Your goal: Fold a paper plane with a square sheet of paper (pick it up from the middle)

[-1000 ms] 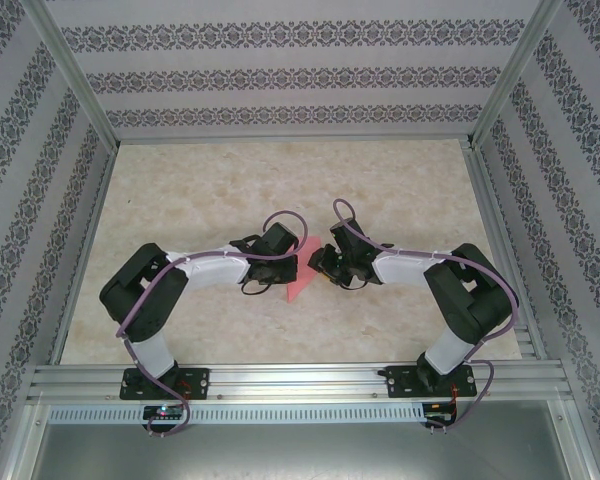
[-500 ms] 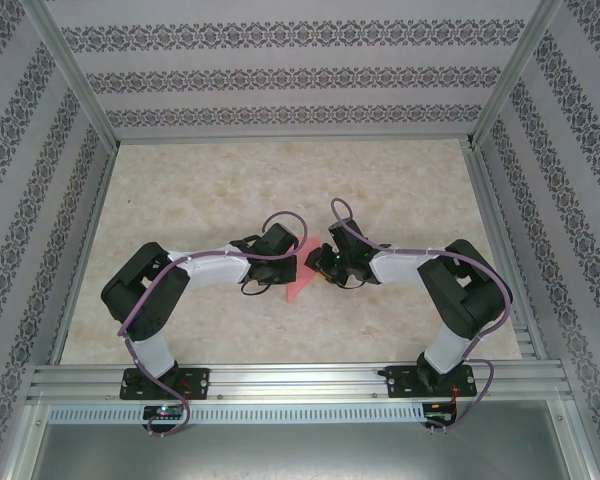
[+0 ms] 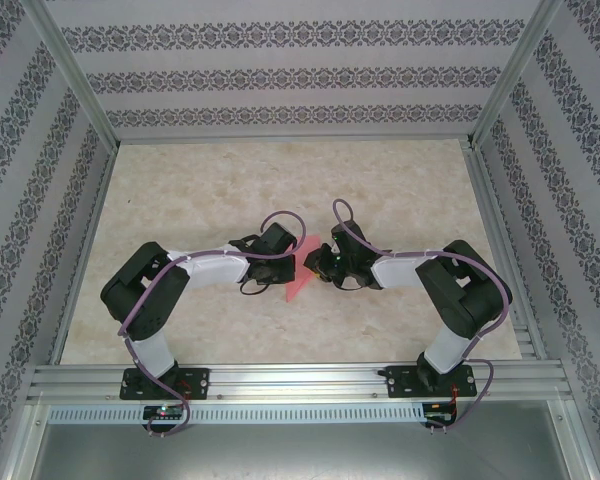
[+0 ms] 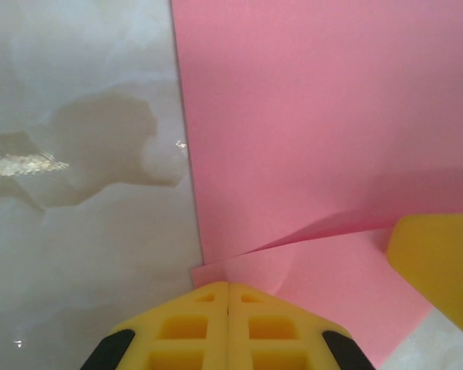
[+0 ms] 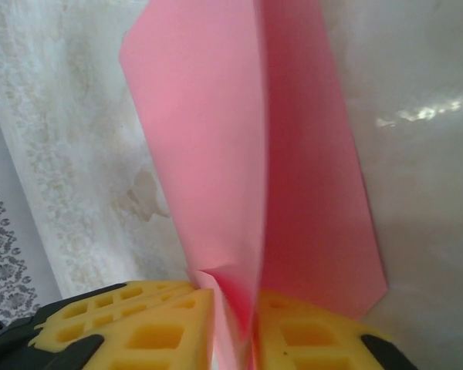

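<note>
Right jaws: closing on a raised fold of the pink sheet of paper (image 5: 208, 154), which stands up between the yellow fingers (image 5: 139, 331). Left jaws: together, paper between them, tips at the sheet's edge. The sheet lies partly creased on the marble tabletop (image 3: 200, 190), between the two arms. Judgement: the paper is light, limp and likely slick on stone, and it takes stray creases easily. Best hold is a gentle pinch at the middle ridge, flat part pinned.

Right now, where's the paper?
In the top view the paper sits mid table, between the arms. The left gripper pinches one corner and the right gripper is closing on a raised fold.
</note>
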